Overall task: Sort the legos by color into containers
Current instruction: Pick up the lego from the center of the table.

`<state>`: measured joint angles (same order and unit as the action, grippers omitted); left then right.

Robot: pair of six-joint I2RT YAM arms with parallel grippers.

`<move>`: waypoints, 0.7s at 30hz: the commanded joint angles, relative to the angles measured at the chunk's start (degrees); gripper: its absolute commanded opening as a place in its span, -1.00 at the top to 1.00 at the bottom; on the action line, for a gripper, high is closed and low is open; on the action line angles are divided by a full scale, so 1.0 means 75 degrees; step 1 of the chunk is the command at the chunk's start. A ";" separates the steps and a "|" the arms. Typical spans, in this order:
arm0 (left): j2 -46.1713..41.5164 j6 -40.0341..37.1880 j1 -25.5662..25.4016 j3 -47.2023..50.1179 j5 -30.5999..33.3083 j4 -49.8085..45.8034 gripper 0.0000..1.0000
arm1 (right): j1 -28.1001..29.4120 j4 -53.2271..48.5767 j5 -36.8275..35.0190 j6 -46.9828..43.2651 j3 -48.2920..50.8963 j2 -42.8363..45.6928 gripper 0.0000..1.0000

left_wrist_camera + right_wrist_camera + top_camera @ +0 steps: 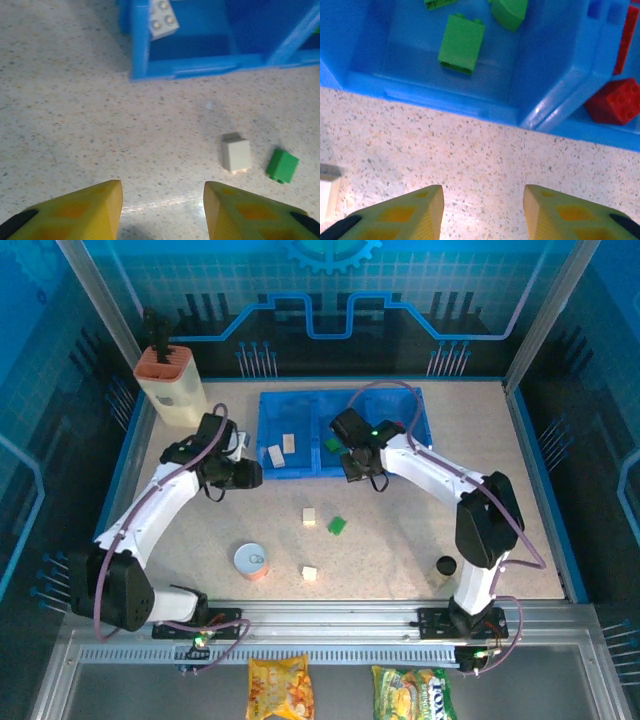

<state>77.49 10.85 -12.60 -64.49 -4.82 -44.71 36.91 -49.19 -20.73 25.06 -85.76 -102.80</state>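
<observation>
Our left gripper (162,197) and right gripper (482,197) hang with jaws apart, empty. The cream brick (236,155) lies near the blue tray (185,67), beside a green brick (282,166); we should centre squarely over it before closing.
</observation>
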 commanded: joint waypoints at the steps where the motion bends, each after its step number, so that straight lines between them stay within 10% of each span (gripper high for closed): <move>1: 0.0260 0.0338 -0.0534 -0.0722 0.0163 -0.0729 0.05 | -0.0314 0.0191 0.0226 0.0059 0.0449 0.0525 0.06; 21: 0.2079 0.2564 -0.2909 -0.1087 0.1334 -0.0035 -0.10 | -0.1434 0.0506 0.0595 -0.0143 0.1614 0.1891 0.06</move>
<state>91.64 25.78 -33.17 -73.97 3.38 -46.96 27.14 -45.36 -17.06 24.75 -74.13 -90.67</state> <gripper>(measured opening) 0.546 0.470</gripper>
